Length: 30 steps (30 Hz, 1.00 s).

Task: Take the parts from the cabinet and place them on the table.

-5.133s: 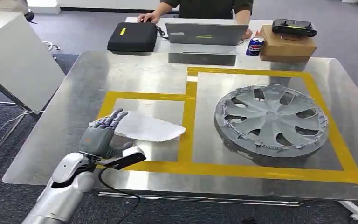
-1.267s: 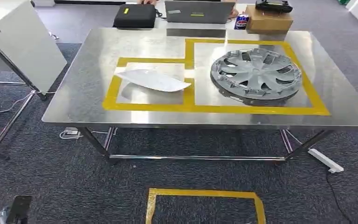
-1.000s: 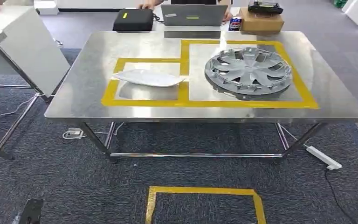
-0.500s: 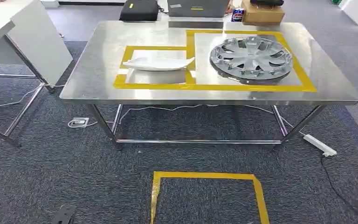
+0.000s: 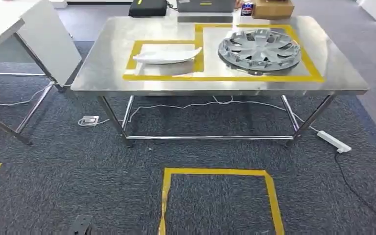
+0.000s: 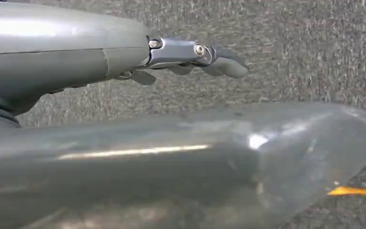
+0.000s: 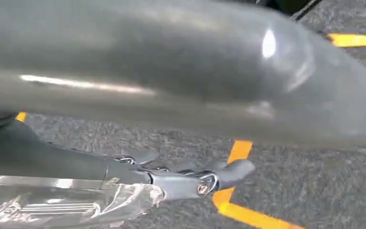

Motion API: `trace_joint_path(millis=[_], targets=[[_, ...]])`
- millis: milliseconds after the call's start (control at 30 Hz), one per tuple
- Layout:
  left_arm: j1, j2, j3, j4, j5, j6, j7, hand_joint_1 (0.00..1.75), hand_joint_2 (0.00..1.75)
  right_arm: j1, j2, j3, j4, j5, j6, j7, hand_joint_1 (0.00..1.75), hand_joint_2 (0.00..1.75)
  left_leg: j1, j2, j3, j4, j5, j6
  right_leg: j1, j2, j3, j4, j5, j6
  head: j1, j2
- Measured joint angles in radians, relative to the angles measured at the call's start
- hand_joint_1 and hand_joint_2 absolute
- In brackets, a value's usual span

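Steel table (image 5: 103, 73) ahead of me on dark grey carpet (image 5: 54, 186), yellow tape outlines on its top: white curved part (image 5: 166, 54) in the left outline, grey wheel cover (image 5: 259, 47) in the right one, the two well apart. Far edge: black case (image 5: 148, 7), laptop (image 5: 205, 5), cardboard box (image 5: 273, 8); white tilted panel (image 5: 49, 41) to the left, power strip (image 5: 334, 141) on the floor at right, yellow tape square (image 5: 220, 172) on the near carpet. My left hand (image 6: 195, 57) and my right hand (image 7: 190, 179) hang over the carpet, fingers loosely extended, holding nothing.
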Motion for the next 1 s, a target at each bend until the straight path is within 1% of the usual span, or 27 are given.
trace_joint_path(millis=[33, 100, 133, 167, 200, 233, 267, 300, 333, 367, 400, 500, 533, 567, 600, 633, 667, 700, 733, 767, 800, 833, 867, 900, 933, 967, 1000], targets=[[0.003, 0.0, 0.0, 0.0, 0.0, 0.0, -0.001, 0.0, 0.0, -0.001, 0.0, 0.0, 0.0, 0.002, 0.0, 0.002, 0.0, 0.0, 0.001, -0.001, -0.013, 0.02, -0.051, -0.005, 0.001, -0.002, -0.014, 0.0, 0.011, -0.009, -0.001, 0.0], [0.004, -0.002, 0.0, 0.0, -0.003, -0.005, -0.001, 0.0, 0.0, -0.001, 0.0, 0.0, 0.0, 0.006, 0.0, 0.002, 0.0, 0.0, 0.001, -0.001, -0.047, 0.145, -0.187, -0.011, 0.001, -0.003, -0.045, 0.001, 0.038, -0.018, -0.012, 0.0], [0.002, -0.004, 0.0, 0.001, -0.004, -0.007, -0.001, 0.0, 0.0, -0.001, 0.0, 0.0, 0.0, 0.009, 0.0, 0.004, 0.0, 0.0, 0.001, -0.001, -0.065, 0.221, -0.23, -0.014, 0.002, -0.006, -0.055, 0.001, 0.051, -0.019, -0.014, 0.0], [0.001, -0.007, -0.001, 0.001, -0.005, -0.011, 0.0, 0.0, 0.0, -0.001, 0.0, 0.0, 0.0, 0.011, 0.0, 0.005, 0.0, 0.0, 0.001, -0.001, -0.075, 0.283, -0.245, -0.015, 0.003, -0.009, -0.072, 0.003, 0.063, -0.019, -0.013, 0.0], [0.001, -0.008, -0.001, 0.002, -0.005, -0.014, 0.0, 0.0, 0.0, 0.0, 0.0, 0.0, 0.0, 0.013, 0.0, 0.008, 0.0, 0.0, 0.001, -0.001, -0.069, 0.314, -0.224, -0.016, 0.003, -0.015, -0.091, 0.005, 0.077, -0.017, -0.014, 0.0], [0.001, -0.008, -0.001, 0.002, -0.005, -0.016, 0.0, 0.0, 0.0, 0.0, 0.0, 0.0, 0.0, 0.016, 0.0, 0.008, 0.0, 0.0, 0.001, -0.001, -0.043, 0.301, -0.186, -0.016, 0.003, -0.022, -0.109, 0.01, 0.086, -0.015, -0.014, 0.0], [0.001, -0.009, -0.001, 0.002, -0.005, -0.018, 0.0, 0.0, 0.0, 0.0, 0.0, 0.0, 0.002, 0.019, 0.001, 0.008, 0.0, 0.0, 0.002, 0.001, 0.0, 0.251, -0.148, -0.015, 0.003, -0.03, -0.126, 0.016, 0.094, -0.013, -0.014, 0.0], [-0.001, -0.01, -0.001, 0.002, -0.004, -0.018, 0.001, 0.0, 0.0, 0.0, 0.0, 0.0, 0.003, 0.022, 0.002, 0.008, 0.0, 0.0, 0.002, 0.01, 0.057, 0.176, -0.127, -0.014, 0.002, -0.038, -0.138, 0.022, 0.101, -0.01, -0.014, 0.0], [-0.005, -0.011, -0.001, 0.002, -0.004, -0.018, 0.001, 0.0, 0.0, -0.001, 0.0, 0.001, 0.004, 0.026, 0.002, 0.008, 0.0, 0.0, 0.001, 0.045, 0.127, 0.086, -0.135, -0.013, 0.004, -0.044, -0.145, 0.03, 0.106, -0.005, -0.015, 0.0], [-0.011, -0.016, -0.001, 0.002, -0.004, -0.018, 0.001, 0.0, 0.0, 0.001, 0.0, 0.001, 0.004, 0.028, 0.002, 0.008, 0.0, 0.0, -0.004, 0.075, 0.176, 0.004, -0.159, -0.012, 0.01, -0.055, -0.154, 0.037, 0.109, 0.0, -0.016, 0.0], [-0.017, -0.016, -0.001, 0.002, -0.004, -0.018, 0.001, 0.0, 0.0, 0.001, 0.0, 0.001, 0.006, 0.028, 0.002, 0.008, 0.0, 0.0, -0.009, 0.066, 0.175, -0.012, -0.169, 0.007, 0.012, -0.068, -0.158, 0.038, 0.119, 0.006, -0.013, 0.0], [-0.008, -0.018, -0.001, 0.003, -0.004, -0.018, 0.005, 0.0, 0.0, -0.001, 0.0, 0.002, 0.006, 0.03, 0.002, 0.011, 0.0, 0.0, -0.01, 0.041, 0.15, -0.013, -0.147, 0.034, 0.006, -0.092, -0.163, 0.034, 0.135, 0.018, -0.015, 0.0], [-0.005, -0.02, -0.001, 0.003, -0.005, -0.019, 0.007, 0.0, 0.0, -0.001, 0.0, 0.002, 0.006, 0.031, 0.002, 0.014, 0.0, 0.0, -0.008, 0.035, 0.14, -0.013, -0.138, 0.041, 0.002, -0.058, -0.177, 0.048, 0.108, 0.03, -0.014, 0.0], [-0.006, -0.022, -0.001, 0.003, -0.005, -0.022, 0.008, 0.0, 0.0, 0.002, 0.0, 0.002, 0.006, 0.031, 0.002, 0.014, 0.0, 0.0, -0.008, 0.025, 0.13, -0.013, -0.129, 0.049, 0.001, -0.025, -0.19, 0.094, 0.053, 0.034, -0.012, 0.0], [-0.009, -0.025, -0.001, 0.003, -0.005, -0.023, 0.008, 0.0, 0.0, 0.004, 0.0, 0.002, 0.006, 0.032, 0.002, 0.015, 0.0, 0.0, -0.008, 0.014, 0.117, -0.013, -0.118, 0.053, 0.001, -0.01, -0.214, 0.177, -0.01, 0.037, -0.011, 0.0], [-0.01, -0.027, -0.002, 0.003, -0.006, -0.025, 0.008, 0.0, 0.0, 0.004, 0.0, 0.002, 0.006, 0.034, 0.002, 0.016, 0.0, 0.0, -0.008, 0.001, 0.105, -0.013, -0.108, 0.053, 0.001, -0.004, -0.236, 0.258, -0.054, 0.037, -0.01, 0.0], [-0.009, -0.031, -0.002, 0.003, -0.009, -0.025, 0.008, 0.0, 0.0, 0.003, 0.0, 0.002, 0.006, 0.034, 0.002, 0.016, 0.0, 0.0, -0.009, -0.008, 0.092, -0.012, -0.098, 0.053, 0.002, -0.001, -0.252, 0.326, -0.08, 0.036, -0.01, 0.0], [-0.008, -0.031, -0.002, 0.003, -0.01, -0.025, 0.008, 0.0, 0.0, 0.002, 0.0, 0.002, 0.006, 0.035, 0.002, 0.015, 0.0, 0.0, -0.009, -0.019, 0.081, -0.011, -0.089, 0.052, 0.002, -0.001, -0.25, 0.351, -0.077, 0.034, -0.011, 0.0], [-0.007, -0.032, -0.002, 0.003, -0.01, -0.025, 0.009, 0.0, 0.0, 0.002, 0.0, 0.002, 0.006, 0.036, 0.002, 0.016, 0.0, 0.0, -0.009, -0.028, 0.07, -0.011, -0.081, 0.05, 0.002, -0.001, -0.228, 0.334, -0.051, 0.032, -0.011, 0.0], [-0.006, -0.032, -0.002, 0.004, -0.01, -0.027, 0.009, 0.0, 0.0, 0.002, 0.0, 0.002, 0.006, 0.037, 0.002, 0.016, 0.0, 0.0, -0.009, -0.042, 0.06, -0.01, -0.072, 0.047, 0.001, 0.0, -0.184, 0.276, -0.012, 0.029, -0.011, 0.0], [-0.006, -0.034, -0.002, 0.004, -0.011, -0.029, 0.01, 0.0, 0.0, 0.002, 0.0, 0.002, 0.006, 0.039, 0.002, 0.016, 0.0, 0.0, -0.008, -0.055, 0.053, -0.01, -0.065, 0.043, 0.0, 0.011, -0.12, 0.18, 0.021, 0.026, -0.011, 0.0], [-0.007, -0.038, -0.002, 0.005, -0.013, -0.029, 0.01, 0.0, 0.0, 0.001, 0.0, 0.003, 0.006, 0.042, 0.002, 0.016, 0.0, 0.0, -0.007, -0.067, 0.049, -0.008, -0.059, 0.038, -0.004, 0.05, -0.05, 0.073, 0.028, 0.025, -0.011, 0.0], [-0.009, -0.04, -0.002, 0.005, -0.016, -0.029, 0.011, 0.0, 0.0, 0.001, 0.0, 0.005, 0.007, 0.045, 0.002, 0.016, 0.0, 0.0, -0.01, -0.073, 0.04, -0.007, -0.053, 0.032, -0.008, 0.089, -0.009, 0.022, 0.004, 0.024, -0.01, 0.0], [-0.01, -0.042, -0.002, 0.005, -0.02, -0.029, 0.013, 0.0, 0.0, 0.001, 0.0, 0.006, 0.008, 0.047, 0.001, 0.016, 0.0, 0.0, -0.009, -0.081, 0.036, -0.005, -0.044, 0.028, -0.008, 0.088, -0.011, 0.009, 0.003, 0.025, -0.013, 0.0], [-0.009, -0.047, -0.003, 0.005, -0.022, -0.029, 0.014, 0.0, 0.0, 0.001, 0.0, 0.008, 0.009, 0.049, 0.0, 0.017, 0.0, 0.0, -0.009, -0.09, 0.033, -0.005, -0.038, 0.022, -0.006, 0.075, -0.017, 0.01, 0.003, 0.024, -0.011, 0.0], [-0.007, -0.049, -0.003, 0.006, -0.021, -0.03, 0.016, 0.0, 0.0, 0.001, 0.0, 0.008, 0.009, 0.051, 0.0, 0.018, 0.0, 0.0, -0.006, -0.1, 0.029, -0.008, -0.031, 0.015, -0.001, 0.067, -0.02, 0.016, 0.005, 0.02, -0.014, 0.0], [-0.004, -0.05, -0.003, 0.006, -0.021, -0.03, 0.016, 0.0, 0.0, 0.002, 0.0, 0.009, 0.009, 0.052, 0.0, 0.018, 0.0, 0.0, -0.007, -0.11, 0.025, -0.007, -0.028, 0.01, -0.006, 0.056, -0.024, 0.013, 0.01, 0.011, -0.012, 0.0]])
